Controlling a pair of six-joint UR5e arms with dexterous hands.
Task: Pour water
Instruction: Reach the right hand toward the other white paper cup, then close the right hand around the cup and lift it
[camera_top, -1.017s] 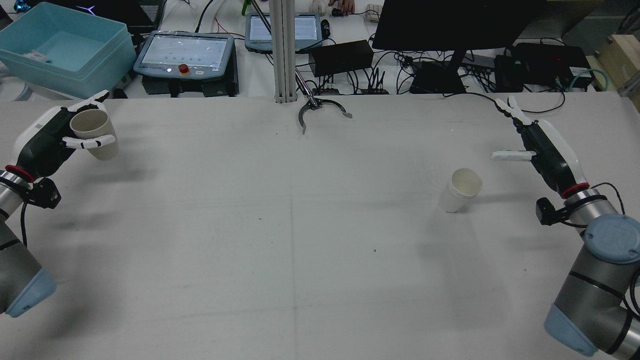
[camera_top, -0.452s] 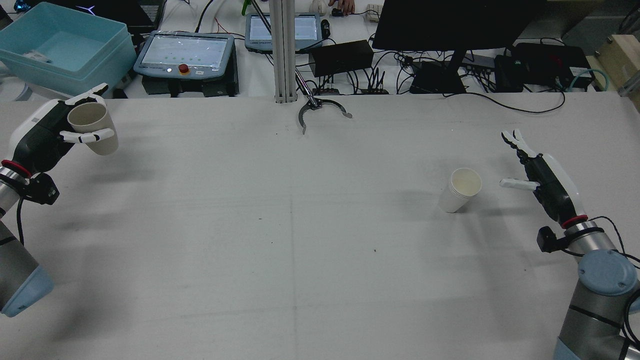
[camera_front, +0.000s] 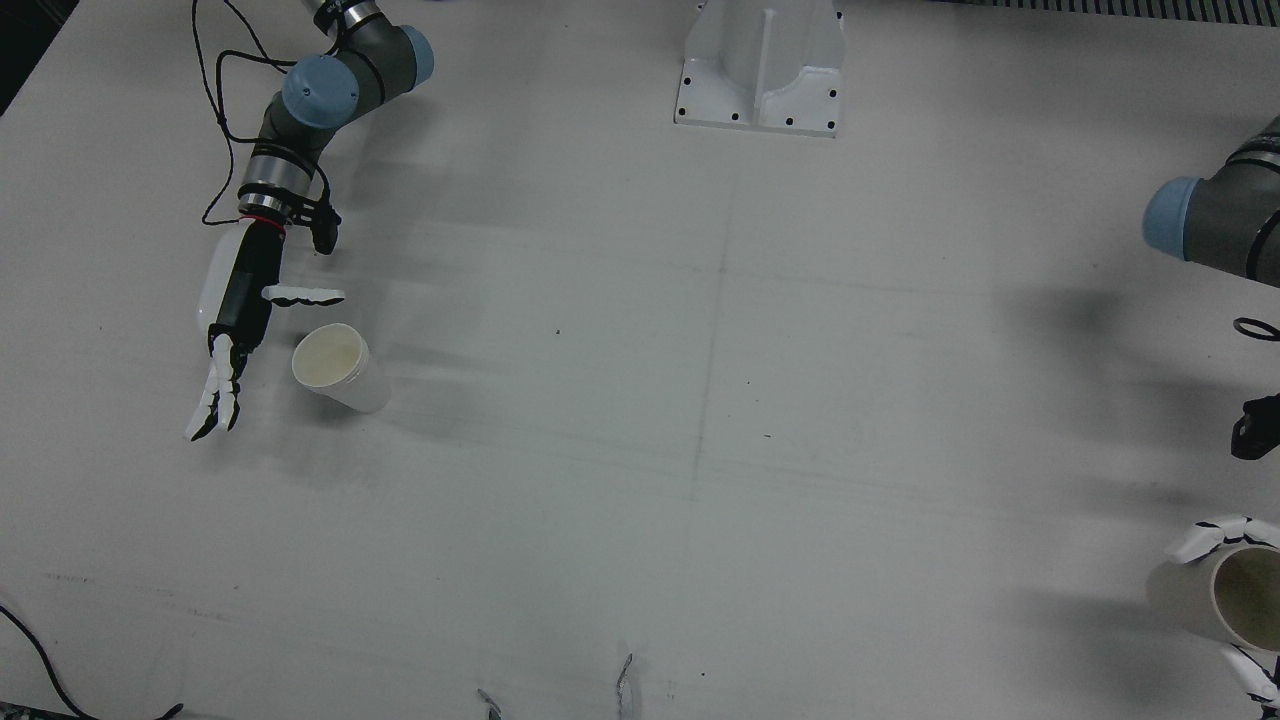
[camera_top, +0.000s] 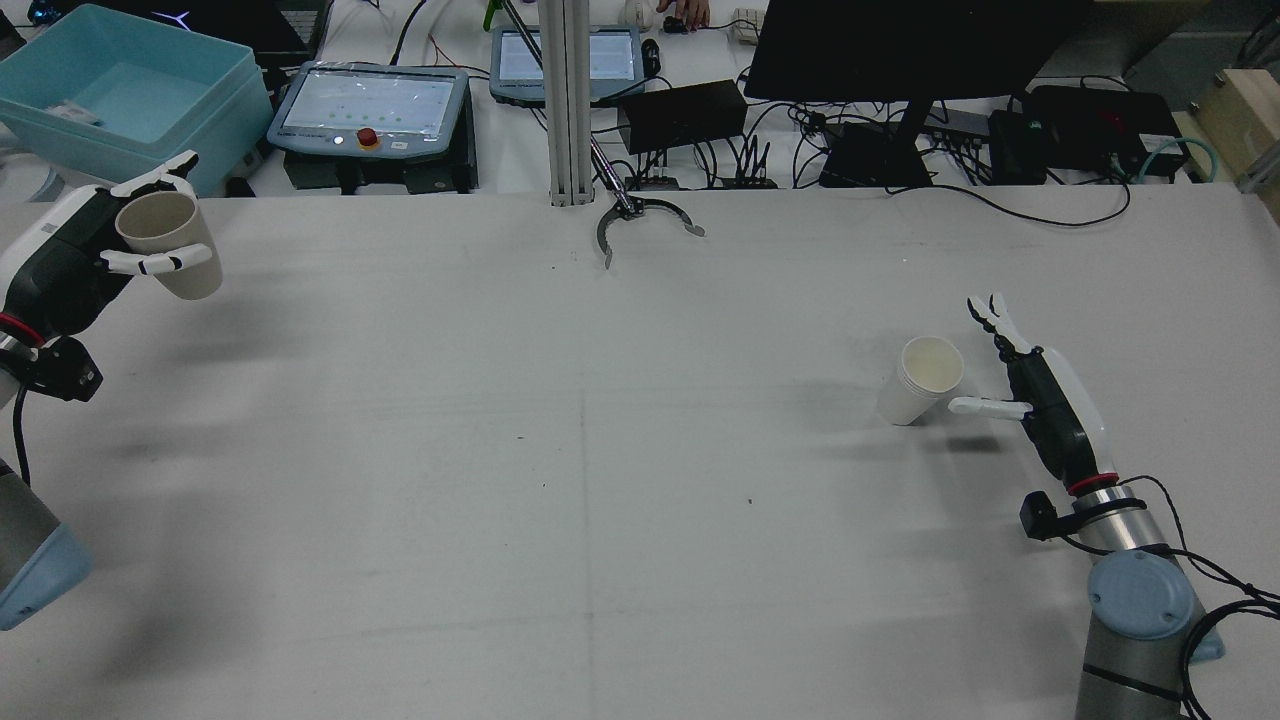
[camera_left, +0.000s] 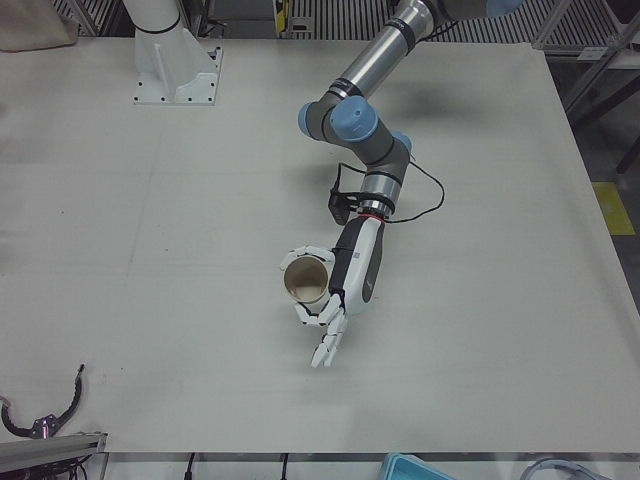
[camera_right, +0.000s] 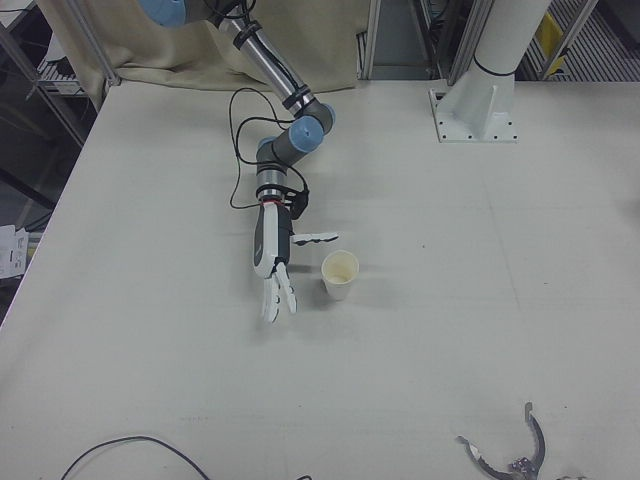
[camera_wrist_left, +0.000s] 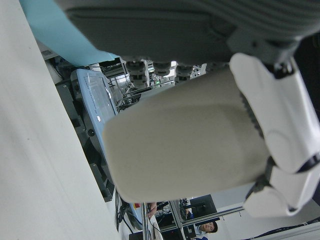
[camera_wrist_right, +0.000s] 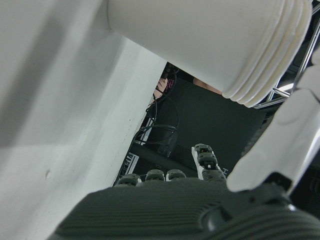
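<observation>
Right hand (camera_top: 1040, 410), fingers apart, just beside white cup (camera_top: 921, 380): wrap mid-wall w/o tipping; left hand (camera_top: 75, 255) clamps beige cup (camera_top: 168, 245), far across.

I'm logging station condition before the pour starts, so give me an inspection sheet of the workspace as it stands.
Surface: white table, faint scuffs, no spill seen.
Job's things: tan cup held off the table at the far left corner; white cup stack upright on the table's right half.
Clutter: grey curved clamp lying at the far edge.
Robot hands: left robot hand shut on the tan cup; right robot hand open beside the white cup stack, not gripping it.
Cables: black wrist cable looped on the table by the right arm.
Surroundings: blue bin, teach pendants, monitor.
</observation>
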